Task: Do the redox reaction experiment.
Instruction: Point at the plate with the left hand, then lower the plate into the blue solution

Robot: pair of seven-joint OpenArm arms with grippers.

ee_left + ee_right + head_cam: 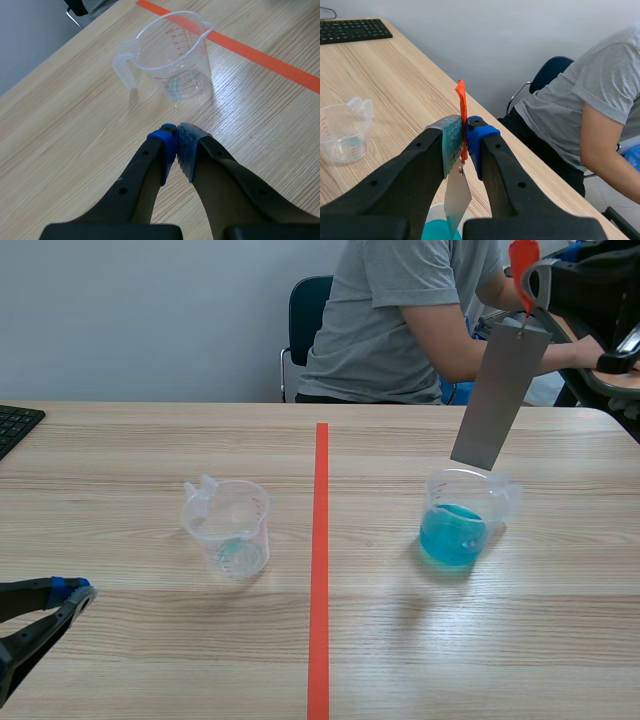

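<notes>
A clear measuring cup [461,524] holding blue liquid [452,534] stands right of the red tape line. Above it hangs a grey metal sheet [499,390] on an orange-red tag [522,262], its lower edge just over the cup's rim. My right gripper [463,143] is shut on the tag [462,107]; the sheet [456,197] dangles below the fingers over the blue liquid [437,232]. A second clear cup [228,526], nearly empty, stands left of the line. My left gripper [75,592] hovers above the table at the near left, shut on nothing, with the clear cup [170,57] ahead of it [176,142].
A person in a grey shirt [400,310] sits across the table on a blue chair [305,310]. A black keyboard [15,425] lies at the far left edge. The orange-red tape line [320,560] runs down the table's middle.
</notes>
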